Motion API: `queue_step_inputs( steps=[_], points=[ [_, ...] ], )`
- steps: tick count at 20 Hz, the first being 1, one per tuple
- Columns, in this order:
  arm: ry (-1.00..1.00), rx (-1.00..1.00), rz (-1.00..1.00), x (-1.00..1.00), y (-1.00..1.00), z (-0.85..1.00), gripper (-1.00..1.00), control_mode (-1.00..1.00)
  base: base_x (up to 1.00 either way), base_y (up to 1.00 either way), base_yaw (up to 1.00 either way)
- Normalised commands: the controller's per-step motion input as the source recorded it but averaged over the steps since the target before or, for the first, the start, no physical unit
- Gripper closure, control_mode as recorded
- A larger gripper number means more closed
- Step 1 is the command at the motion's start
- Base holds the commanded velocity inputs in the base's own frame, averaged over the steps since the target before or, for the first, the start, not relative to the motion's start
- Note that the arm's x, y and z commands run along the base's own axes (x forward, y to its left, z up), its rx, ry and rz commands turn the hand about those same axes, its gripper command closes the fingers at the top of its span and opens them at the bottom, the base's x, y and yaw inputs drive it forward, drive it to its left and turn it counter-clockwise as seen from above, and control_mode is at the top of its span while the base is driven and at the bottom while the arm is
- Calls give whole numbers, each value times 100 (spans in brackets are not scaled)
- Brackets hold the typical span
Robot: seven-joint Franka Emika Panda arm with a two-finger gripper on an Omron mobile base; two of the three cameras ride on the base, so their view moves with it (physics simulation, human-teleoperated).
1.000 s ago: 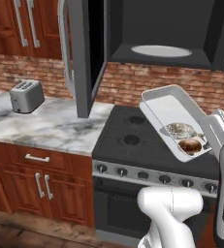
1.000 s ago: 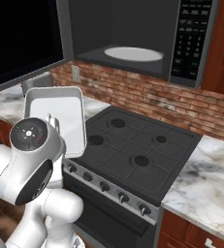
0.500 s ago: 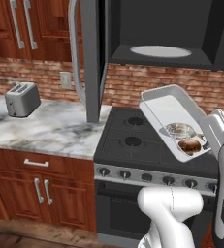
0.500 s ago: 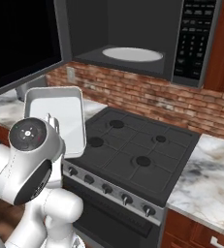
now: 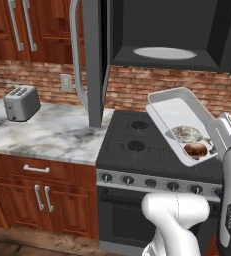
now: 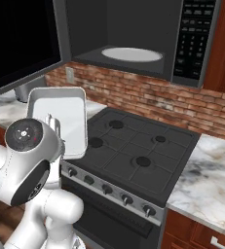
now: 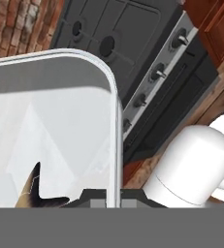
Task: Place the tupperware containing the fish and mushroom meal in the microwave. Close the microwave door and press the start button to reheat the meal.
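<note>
Nothing but the base shifted; tupperware (image 5: 182, 125) tilts, long axis toward microwave (image 5: 167, 35).

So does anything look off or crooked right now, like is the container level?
The tupperware is held steeply tilted above the stove, not level. The two food pieces have gathered at its low end near the end effector. Nothing has spilled. The microwave door stands open.
</note>
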Motion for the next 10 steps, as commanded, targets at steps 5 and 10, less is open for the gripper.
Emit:
queue_step_inputs(
  steps=[5,10],
  points=[
    [0,0,-7,1,-9,0,100,-100,0,0,0],
    [0,0,-8,2,-11,0,100,-100,0,0,0]
  ],
)
